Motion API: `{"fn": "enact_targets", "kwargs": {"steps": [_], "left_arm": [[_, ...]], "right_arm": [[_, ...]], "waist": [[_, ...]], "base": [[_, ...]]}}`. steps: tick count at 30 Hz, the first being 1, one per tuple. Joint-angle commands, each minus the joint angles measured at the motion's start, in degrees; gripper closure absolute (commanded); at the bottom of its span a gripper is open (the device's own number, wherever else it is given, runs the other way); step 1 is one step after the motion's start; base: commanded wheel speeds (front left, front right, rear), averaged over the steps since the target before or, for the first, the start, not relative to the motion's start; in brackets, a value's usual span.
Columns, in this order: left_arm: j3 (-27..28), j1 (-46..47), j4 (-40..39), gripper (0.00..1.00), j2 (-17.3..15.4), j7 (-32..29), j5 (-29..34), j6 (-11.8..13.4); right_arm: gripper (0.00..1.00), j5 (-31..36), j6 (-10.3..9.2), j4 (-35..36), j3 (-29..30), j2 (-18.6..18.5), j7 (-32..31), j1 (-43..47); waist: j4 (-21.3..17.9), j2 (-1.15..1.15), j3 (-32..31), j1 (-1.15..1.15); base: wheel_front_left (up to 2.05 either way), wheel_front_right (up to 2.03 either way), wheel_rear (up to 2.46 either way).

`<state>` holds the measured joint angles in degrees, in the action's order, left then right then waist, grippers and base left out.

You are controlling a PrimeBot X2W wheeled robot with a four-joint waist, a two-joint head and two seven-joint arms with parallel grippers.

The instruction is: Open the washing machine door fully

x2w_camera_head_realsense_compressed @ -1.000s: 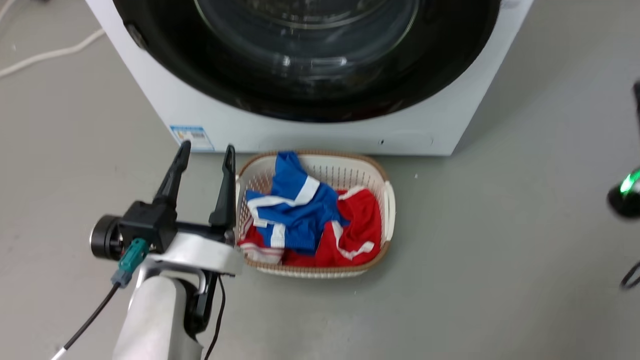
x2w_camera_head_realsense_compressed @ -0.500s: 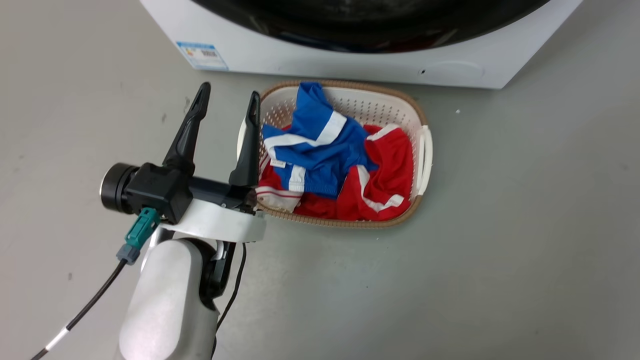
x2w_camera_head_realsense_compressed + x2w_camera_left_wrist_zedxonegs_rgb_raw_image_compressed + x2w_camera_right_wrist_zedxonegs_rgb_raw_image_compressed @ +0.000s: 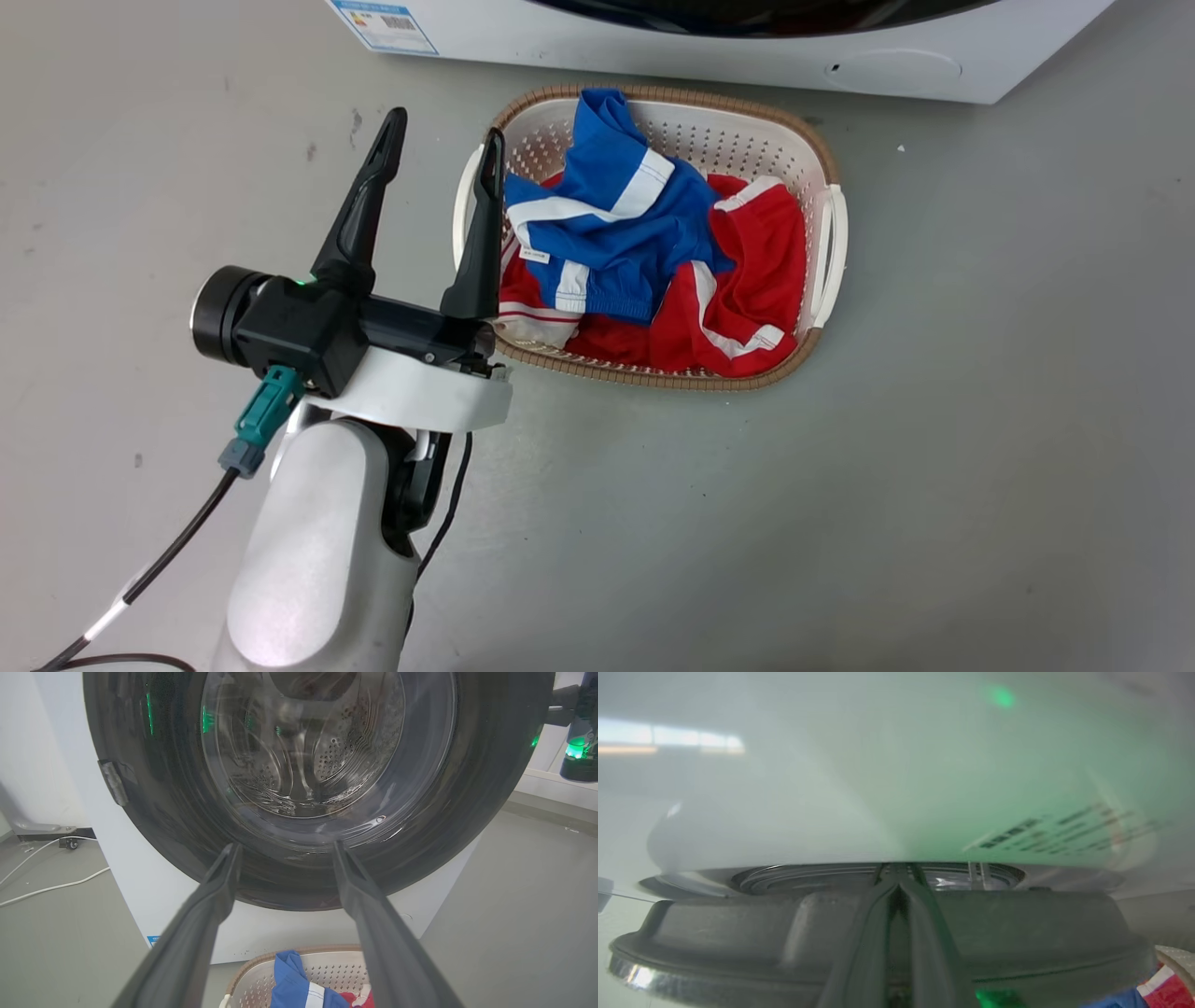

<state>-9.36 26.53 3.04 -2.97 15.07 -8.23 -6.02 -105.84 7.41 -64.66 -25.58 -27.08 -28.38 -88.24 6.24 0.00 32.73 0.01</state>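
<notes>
1. Your right gripper [image 3: 896, 878] has its fingers pressed together at the rim of the door [image 3: 154, 788]. I cannot tell if they hold it, so a pull may slip off.
2. The door is slightly open. Your left gripper [image 3: 444, 128], open and empty, faces it and could block the swing.

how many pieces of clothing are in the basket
2 clearly: a blue garment lying on top, toward the left of the basket, and a red garment beneath it at the right. More may be hidden underneath.
</notes>
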Motion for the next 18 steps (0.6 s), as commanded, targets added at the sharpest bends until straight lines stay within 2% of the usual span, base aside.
{"fn": "enact_targets", "kwargs": {"steps": [1,13,18], "left_arm": [[-0.1,0.9,-0.2,0.0,0.1,0.1,0.1,0.2],[-0.4,0.3,0.7,0.0,0.1,0.1,-0.3,0.4],[-0.5,-1.0,1.9,0.0,0.1,0.1,-0.8,0.4]], "right_arm": [[1.0,0.3,0.15,-0.3,-0.8,1.1,-1.4,-0.6],[1.0,-0.8,0.15,1.7,-3.3,0.7,-11.6,2.7],[1.0,-2.7,0.15,5.6,-4.1,-0.1,-17.4,8.3]], "waist": [[0.0,0.0,0.4,-0.01],[-0.8,0.0,-1.3,-0.01],[-1.4,0.0,-4.7,-0.01]], "base": [[0.0,0.0,0.0],[0.0,0.0,0.0],[0.0,0.0,0.0]]}}
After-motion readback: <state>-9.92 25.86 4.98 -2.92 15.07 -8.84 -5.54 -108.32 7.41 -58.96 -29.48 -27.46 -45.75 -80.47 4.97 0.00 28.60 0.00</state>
